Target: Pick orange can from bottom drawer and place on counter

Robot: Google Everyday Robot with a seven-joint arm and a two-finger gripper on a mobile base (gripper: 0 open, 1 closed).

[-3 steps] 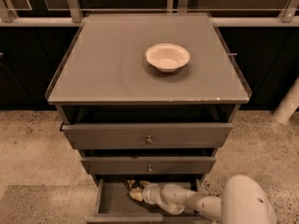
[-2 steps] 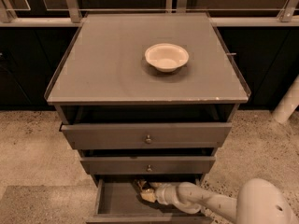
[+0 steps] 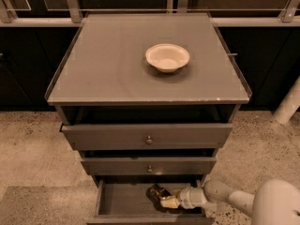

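Observation:
The bottom drawer [image 3: 123,200] stands pulled open under two upper drawers. My gripper [image 3: 162,198] reaches into it from the right, low over the drawer floor, right of the middle. It is shut on the orange can [image 3: 156,191], a small brownish-gold shiny can that lies at the gripper's tip, partly hidden by it. The counter [image 3: 103,74] is the wide grey top of the cabinet above.
A cream-white bowl [image 3: 167,56] sits on the counter, right of centre towards the back. The two upper drawers [image 3: 148,136] with round knobs jut out a little above the bottom drawer. My white arm [image 3: 276,203] fills the lower right. Speckled floor surrounds the cabinet.
My gripper has moved to the right inside the bottom drawer, and the can has moved with it. The bowl and drawers have not moved.

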